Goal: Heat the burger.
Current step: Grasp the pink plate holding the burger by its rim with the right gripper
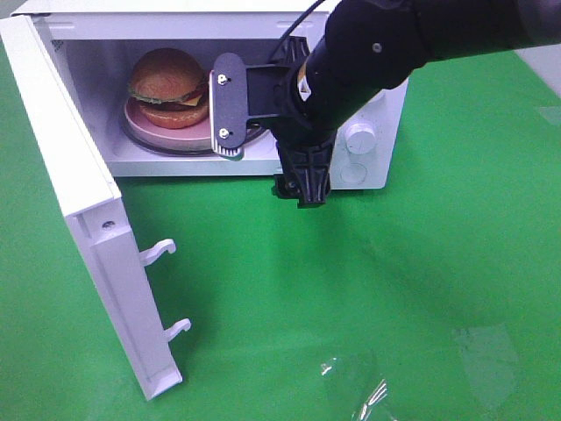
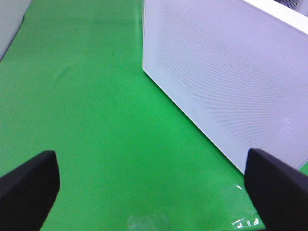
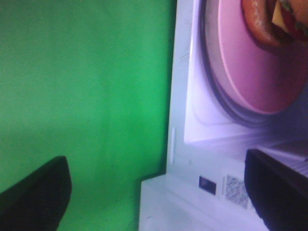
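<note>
burger: the round golden-bun burger is sat on the round pink plate inside the open white microwave | tools: right tool and left tool are both spread wide, nothing held | risk: white door is probably clipped if swung while the right arm's parked at the opening

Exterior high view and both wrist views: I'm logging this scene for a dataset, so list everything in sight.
burger: one, golden-brown bun with lettuce and cheese, on the plate inside the microwave
plate: one, pink, on the microwave's turntable
microwave: one, white, at the back of the table
microwave door: one, white, swung open on the left
knobs: two, white, on the microwave's right panel
table cover: one, green
right tool: one, black, open, empty, in front of the microwave opening
left tool: one, black, open, empty, beside the door's outer face
</note>
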